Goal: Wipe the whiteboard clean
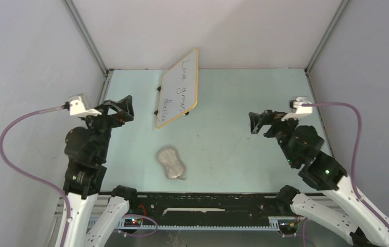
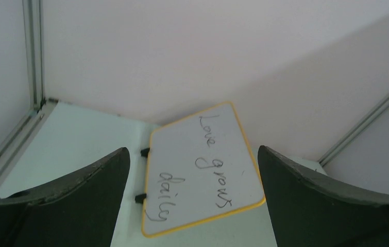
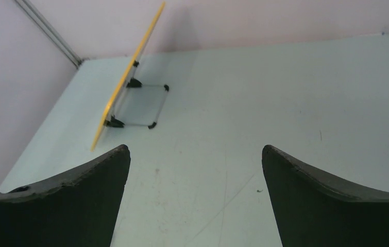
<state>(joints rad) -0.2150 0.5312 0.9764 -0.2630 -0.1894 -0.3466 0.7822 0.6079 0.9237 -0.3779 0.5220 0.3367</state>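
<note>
1. Both hands are empty. Your left gripper [image 1: 122, 109] has its jaws spread wide and holds nothing, and your right gripper [image 1: 258, 122] is just as wide open and just as bare. Both hover above the pale green table [image 1: 233, 154].
2. The small rectangular whiteboard with the thin yellow-orange frame [image 1: 178, 88] stands at the far left-centre of the table, near the back wall. It sits between the two grippers and closer to your left one.
3. Tipping looks like the main risk. The board leans on small black feet and a thin wire stand, so a wiping push against its face will likely knock it backward or skate it toward the wall unless your other arm braces it.
4. The soft grey oval cloth pad [image 1: 170, 162] lies flat on the table nearer the arm bases, well apart from the board. It looks thin and limp, so a shallow pinch may slip off it or grab only a fold, and a deep one may drive your fingertips into the table.
5. A loosely held pad could let bare fingers scrape the board.
6. The board's white face is tilted and turned toward your left arm. It bears dark handwriting in three lines: "Love grows daily". None of it has been wiped.
</note>
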